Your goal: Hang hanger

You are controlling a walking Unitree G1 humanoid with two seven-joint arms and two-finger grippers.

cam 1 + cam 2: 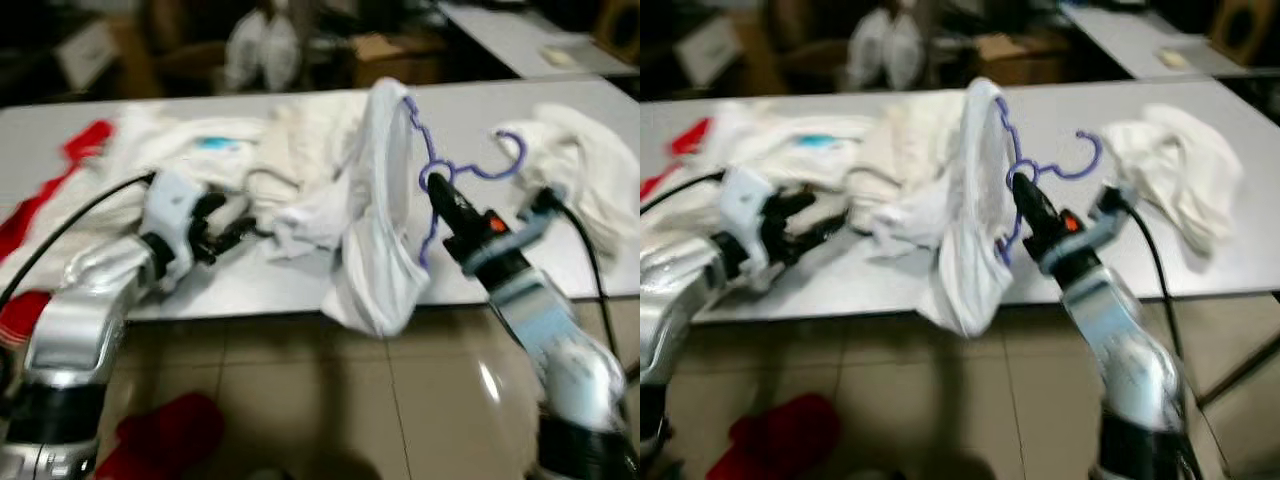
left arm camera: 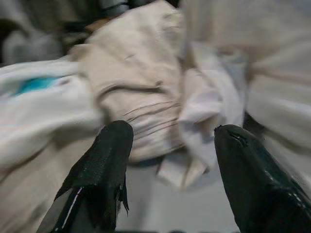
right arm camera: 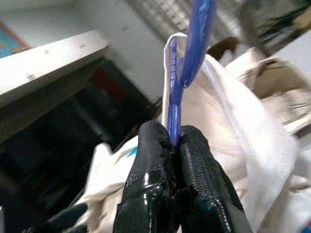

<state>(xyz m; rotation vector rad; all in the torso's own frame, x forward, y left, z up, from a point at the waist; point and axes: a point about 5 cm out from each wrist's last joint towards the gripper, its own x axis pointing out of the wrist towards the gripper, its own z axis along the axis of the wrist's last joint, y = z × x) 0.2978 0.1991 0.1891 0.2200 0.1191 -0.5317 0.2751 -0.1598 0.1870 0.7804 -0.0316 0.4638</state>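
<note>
From the head views, we held the thin purple plastic hanger [image 1: 432, 190], draped with a limp white cloth garment [image 1: 375, 240], above the grey bench [image 1: 560, 110] edge.

Left wrist view: our left claw [image 2: 167, 145] gaped empty beside that hanger's garment.

Right wrist view: our right claw [image 3: 174, 145] pinched the hanger's stiff, slippery neck, the soundest hold we judged.

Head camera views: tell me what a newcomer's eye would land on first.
The purple hanger stands out, pinched in the shut right gripper above the white table's near edge, with a white garment draped on it and sagging past that edge. Next, the open left gripper hovers before the heap of pale clothes on the table's left half.
</note>
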